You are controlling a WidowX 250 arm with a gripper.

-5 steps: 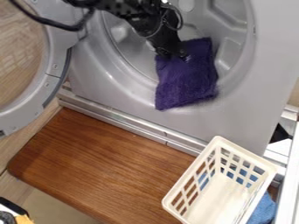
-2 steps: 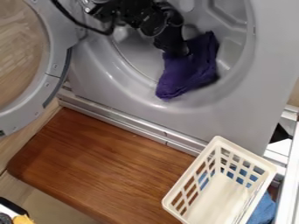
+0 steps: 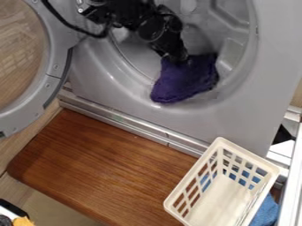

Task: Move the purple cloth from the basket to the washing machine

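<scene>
Grey is the washing machine (image 3: 274,66), standing beyond the brown wooden board (image 3: 106,163). Black arm (image 3: 133,13) enters from the top, bends, and slants down rightward into the round opening. Pale basket (image 3: 227,198) is lower right. The purple cloth (image 3: 184,81) is inside the opening, touching the gripper (image 3: 179,57); whether pinched, I cannot tell.

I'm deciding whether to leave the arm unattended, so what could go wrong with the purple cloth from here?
The purple cloth hangs over the lower rim of the opening, so it might slip out onto the wooden board below.
The gripper is at the cloth's upper edge and could drag it outward when backing away.
If the open door were closed with the cloth like this, it would probably get pinched.
</scene>
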